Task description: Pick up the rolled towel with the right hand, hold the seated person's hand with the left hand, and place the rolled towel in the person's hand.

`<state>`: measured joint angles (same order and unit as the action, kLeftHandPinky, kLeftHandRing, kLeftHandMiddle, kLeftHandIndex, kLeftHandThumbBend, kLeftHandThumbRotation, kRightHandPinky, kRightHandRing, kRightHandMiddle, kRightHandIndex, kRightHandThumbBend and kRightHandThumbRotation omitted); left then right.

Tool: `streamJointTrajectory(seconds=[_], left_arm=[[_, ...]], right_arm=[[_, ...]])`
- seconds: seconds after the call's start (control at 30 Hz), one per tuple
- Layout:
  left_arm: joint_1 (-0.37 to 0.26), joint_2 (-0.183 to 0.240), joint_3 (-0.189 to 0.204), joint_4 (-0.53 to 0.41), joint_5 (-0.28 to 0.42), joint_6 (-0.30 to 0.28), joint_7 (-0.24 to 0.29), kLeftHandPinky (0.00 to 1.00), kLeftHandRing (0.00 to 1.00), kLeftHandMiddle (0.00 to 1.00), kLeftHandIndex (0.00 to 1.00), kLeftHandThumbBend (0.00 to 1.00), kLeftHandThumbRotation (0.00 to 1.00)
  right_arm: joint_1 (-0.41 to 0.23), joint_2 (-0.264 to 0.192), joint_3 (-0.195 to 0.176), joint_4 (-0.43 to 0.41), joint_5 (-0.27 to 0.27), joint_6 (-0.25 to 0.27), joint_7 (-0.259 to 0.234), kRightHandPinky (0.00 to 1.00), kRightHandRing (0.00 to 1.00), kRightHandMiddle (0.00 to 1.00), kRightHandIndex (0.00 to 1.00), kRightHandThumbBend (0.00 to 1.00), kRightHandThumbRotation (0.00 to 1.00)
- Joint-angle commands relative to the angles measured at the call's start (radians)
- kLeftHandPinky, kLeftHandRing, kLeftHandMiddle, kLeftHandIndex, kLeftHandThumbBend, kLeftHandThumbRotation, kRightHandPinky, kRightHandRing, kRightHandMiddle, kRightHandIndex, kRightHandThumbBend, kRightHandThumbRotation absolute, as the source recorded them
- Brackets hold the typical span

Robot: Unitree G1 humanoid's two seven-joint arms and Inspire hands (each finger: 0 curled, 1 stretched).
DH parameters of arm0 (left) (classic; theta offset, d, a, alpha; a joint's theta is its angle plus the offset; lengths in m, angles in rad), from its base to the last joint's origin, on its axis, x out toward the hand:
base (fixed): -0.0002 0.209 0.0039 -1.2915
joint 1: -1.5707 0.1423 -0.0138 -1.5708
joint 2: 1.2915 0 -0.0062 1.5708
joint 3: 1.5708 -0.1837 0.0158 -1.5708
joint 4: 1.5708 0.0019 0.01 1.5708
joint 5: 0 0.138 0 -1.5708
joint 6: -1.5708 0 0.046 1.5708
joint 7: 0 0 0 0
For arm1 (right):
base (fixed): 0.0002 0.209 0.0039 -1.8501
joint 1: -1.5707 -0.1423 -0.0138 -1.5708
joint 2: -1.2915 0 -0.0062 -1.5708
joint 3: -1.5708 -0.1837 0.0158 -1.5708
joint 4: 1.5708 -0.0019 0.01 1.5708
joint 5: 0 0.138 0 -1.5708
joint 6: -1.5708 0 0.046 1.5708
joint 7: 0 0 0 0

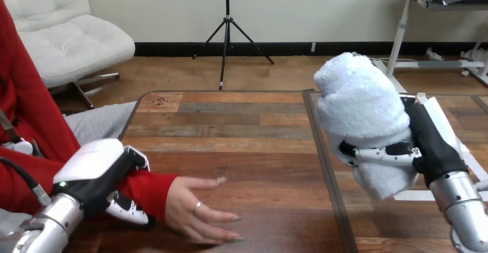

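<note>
- The right hand (430, 141) is clasping the rolled towel (359, 103), its fingers wrapping across the lower half, and is carrying it upright above the counter (247, 132), probably so it travels without dragging.
- The left hand (98, 161) is gripping the person's wrist (151, 187) at the red sleeve, likely to steady it.
- The person's hand (195, 207) is held out just ahead of the left hand, palm down above the counter and well apart from the right hand, so it probably needs turning over first.

Right hand (430, 144) raised, fingers (380, 153) apparently curled
</note>
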<state>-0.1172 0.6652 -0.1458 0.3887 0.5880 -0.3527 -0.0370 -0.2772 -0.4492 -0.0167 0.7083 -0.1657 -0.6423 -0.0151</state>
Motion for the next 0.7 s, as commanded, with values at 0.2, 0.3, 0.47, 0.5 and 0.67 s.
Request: streamJointTrajectory(seconds=[0.2,0.3,0.47,0.5,0.67], left_arm=[[-0.094,0.030,0.092,-0.162,-0.060,-0.023,0.021,0.25,0.31,0.35,0.35,0.82,0.00],[-0.098,0.033,0.100,-0.176,-0.062,-0.017,0.018,0.26,0.31,0.36,0.35,0.81,0.00],[-0.108,0.036,0.115,-0.193,-0.071,-0.015,0.011,0.26,0.32,0.36,0.36,0.80,0.00],[-0.109,0.036,0.117,-0.193,-0.072,-0.016,0.010,0.26,0.32,0.37,0.36,0.80,0.00],[-0.119,0.032,0.127,-0.199,-0.069,-0.005,0.011,0.27,0.32,0.37,0.36,0.81,0.00]], right_arm=[[-0.050,0.058,-0.014,-0.040,-0.014,-0.030,-0.078,0.26,0.31,0.38,0.44,0.70,0.00],[-0.051,0.067,-0.009,-0.034,-0.026,-0.037,-0.091,0.26,0.31,0.38,0.44,0.70,0.00],[-0.055,0.083,0.000,-0.010,-0.050,-0.062,-0.116,0.26,0.31,0.38,0.44,0.70,0.00],[-0.056,0.084,0.001,-0.008,-0.055,-0.065,-0.120,0.26,0.31,0.38,0.44,0.70,0.00],[-0.061,0.096,0.009,0.006,-0.077,-0.069,-0.136,0.26,0.31,0.38,0.45,0.70,0.00]])
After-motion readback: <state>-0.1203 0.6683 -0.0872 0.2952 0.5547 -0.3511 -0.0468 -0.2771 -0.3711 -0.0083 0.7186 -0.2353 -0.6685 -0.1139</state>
